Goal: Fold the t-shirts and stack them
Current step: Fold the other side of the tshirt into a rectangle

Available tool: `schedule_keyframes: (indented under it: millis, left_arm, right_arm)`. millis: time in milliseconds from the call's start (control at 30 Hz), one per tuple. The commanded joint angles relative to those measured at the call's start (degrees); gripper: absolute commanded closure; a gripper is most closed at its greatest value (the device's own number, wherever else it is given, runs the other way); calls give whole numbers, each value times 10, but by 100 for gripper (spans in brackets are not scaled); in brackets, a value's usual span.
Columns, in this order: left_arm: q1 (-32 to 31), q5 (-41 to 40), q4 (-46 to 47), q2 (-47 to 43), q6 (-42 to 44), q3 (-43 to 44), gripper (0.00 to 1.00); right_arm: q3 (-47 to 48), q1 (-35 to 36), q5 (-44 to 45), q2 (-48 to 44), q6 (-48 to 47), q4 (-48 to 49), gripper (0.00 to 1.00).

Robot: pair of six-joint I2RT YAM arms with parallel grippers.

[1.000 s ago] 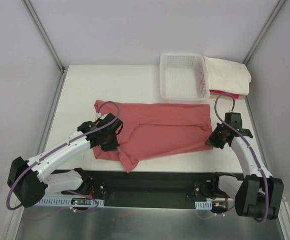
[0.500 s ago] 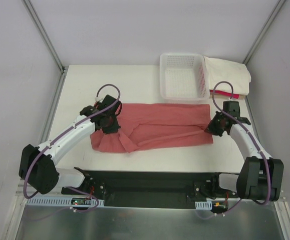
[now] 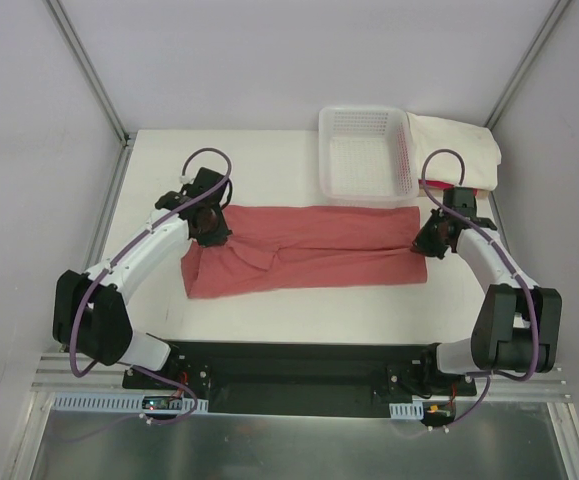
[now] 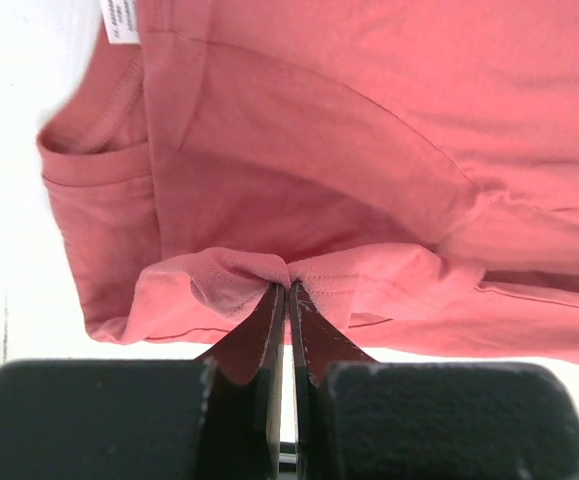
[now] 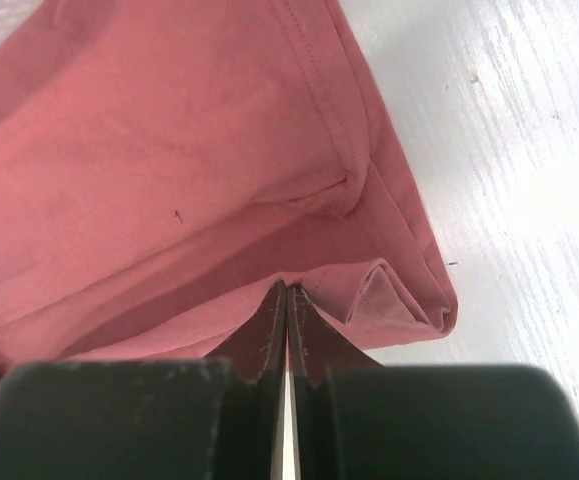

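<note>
Salmon-red t-shirt (image 3: 309, 248): lies as a long folded band across the middle of the overhead frame, on the white table (image 3: 259, 165); wrinkled toward its left end.
Left gripper (image 4: 287, 292): jaws closed on a bunched hem of the salmon-red t-shirt; sits at the band's upper left corner in the overhead frame.
Right gripper (image 5: 287, 292): jaws pressed together, pinching the cloth's edge at the band's right end, beside a small turned-up corner.
Neck label (image 4: 119, 20): white, upper left of the left wrist frame, at the shirt's collar.
Cream-white t-shirt (image 3: 459, 150): folded, upper right of the overhead frame, touching the basket's right side.
Basket (image 3: 321, 150): white lattice plastic, just above the band's right half.
</note>
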Motion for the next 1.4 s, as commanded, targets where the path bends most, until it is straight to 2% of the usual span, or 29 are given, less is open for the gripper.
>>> schedule_keyframes:
  millis: [0,133,300,600,700,767,833,867,933,967,1033,1067,1133,1233,1367]
  left_arm:
    - [5,4,6,-17,25,25,100]
    - [9,-13,12,-48,28,12,100]
    - [23,-10,15,-32,29,23,100]
    - [39,-12,35,47,33,62,100]
    - [48,-26,41,99,32,83,100]
    - [53,-29,45,125,36,105,92]
    - [59,-25,46,172,42,127,79]
    - [62,-20,47,183,52,150,64]
    - [63,-23,42,203,55,168,32]
    - [64,-22,42,201,56,177,16]
    - [64,-8,44,176,51,172,3]
    - [64,1,45,163,44,160,1]
    - [62,23,48,127,39,139,1]
    - [45,76,72,82,11,50,0]
    - [2,158,148,62,-19,-24,1]
  right_arm:
    - [25,2,13,-5,-3,9,99]
    - [29,2,14,-9,-13,0,99]
    - [42,2,17,4,-16,7,99]
    - [83,2,15,77,-13,19,99]
    - [99,2,27,110,-6,18,98]
    - [108,3,33,135,-8,20,94]
    - [128,3,35,157,-9,19,87]
    - [137,3,35,161,-12,5,71]
    - [145,7,35,159,-12,-12,57]
    - [141,11,35,152,-13,-22,36]
    - [130,19,65,121,-16,-29,10]
    - [113,19,66,108,-17,-31,3]
    - [92,21,61,67,-18,-30,3]
    - [46,23,44,17,-19,-24,3]
    - [-8,40,-1,-21,-34,-4,3]
